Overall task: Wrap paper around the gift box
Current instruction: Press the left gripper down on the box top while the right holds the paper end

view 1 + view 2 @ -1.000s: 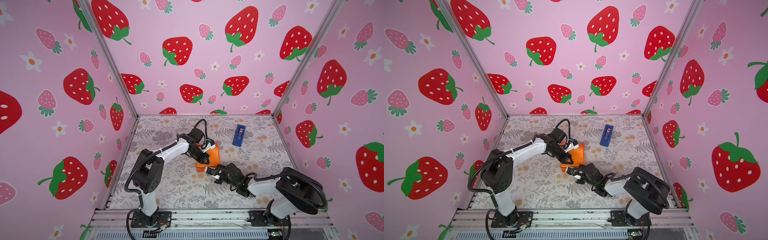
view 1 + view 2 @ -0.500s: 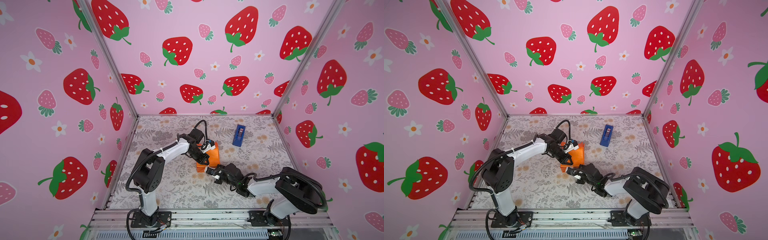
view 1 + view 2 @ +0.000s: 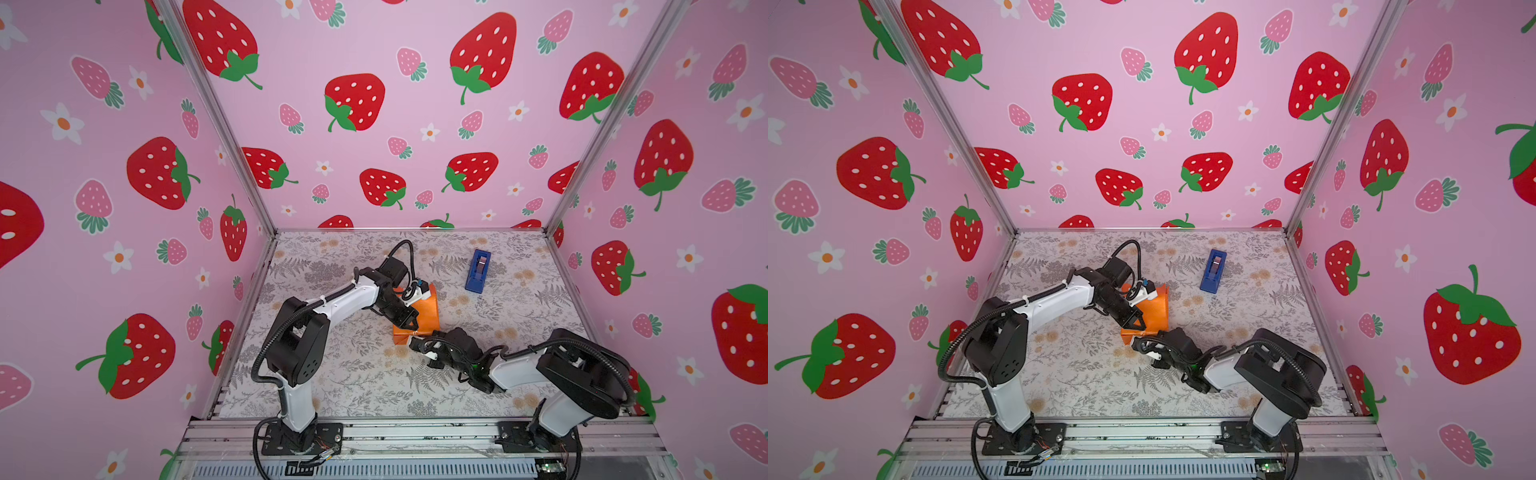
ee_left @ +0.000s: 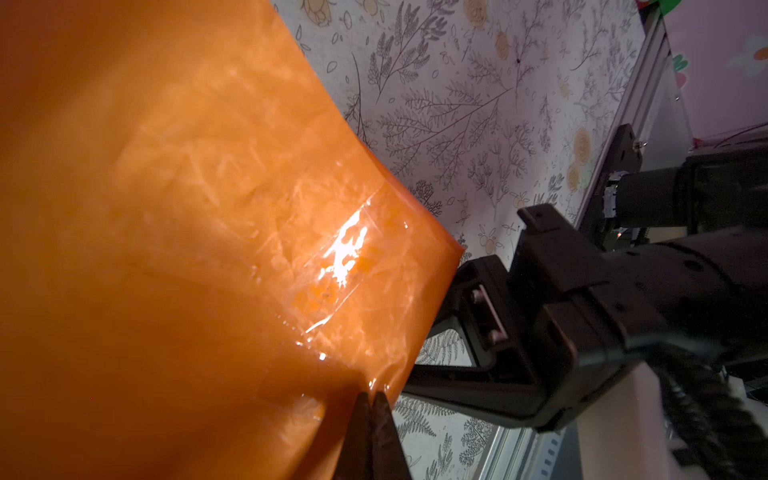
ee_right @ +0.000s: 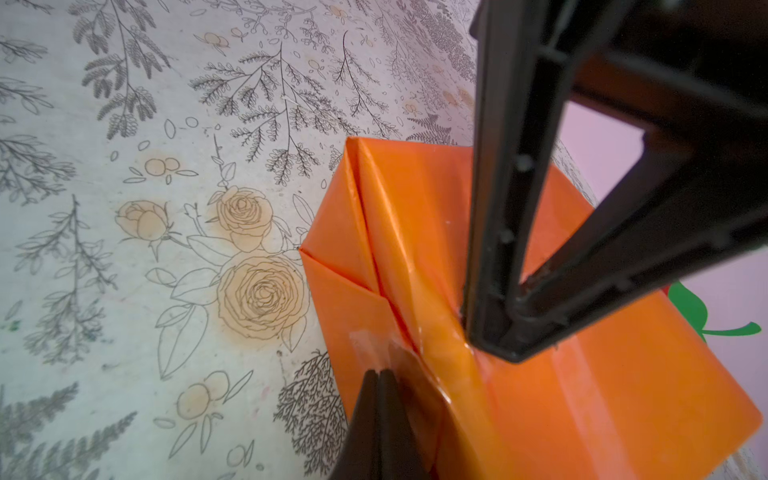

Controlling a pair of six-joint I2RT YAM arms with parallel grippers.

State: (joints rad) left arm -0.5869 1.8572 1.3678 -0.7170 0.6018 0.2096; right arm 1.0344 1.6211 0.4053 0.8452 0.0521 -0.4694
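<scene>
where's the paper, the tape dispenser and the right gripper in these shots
the paper [image 3: 430, 311]: in a top view, glossy orange top face
tape dispenser [image 3: 477, 276]: in a top view, lower blue body
right gripper [image 5: 379, 374]: right wrist view, tips of its shut fingers, against the paper

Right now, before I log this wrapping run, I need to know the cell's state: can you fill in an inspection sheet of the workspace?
Surface: floral-print table, flat, no spills seen.
Job's things: orange paper folded around the gift box, which is hidden; clear tape on a seam.
Clutter: blue tape dispenser, apart from the parcel.
Grippers: left gripper and right gripper, fingers shut, tips against the paper.
Cables: black cable loops over the left wrist, untangled.
Surroundings: strawberry-print walls; metal rail in front.
</scene>
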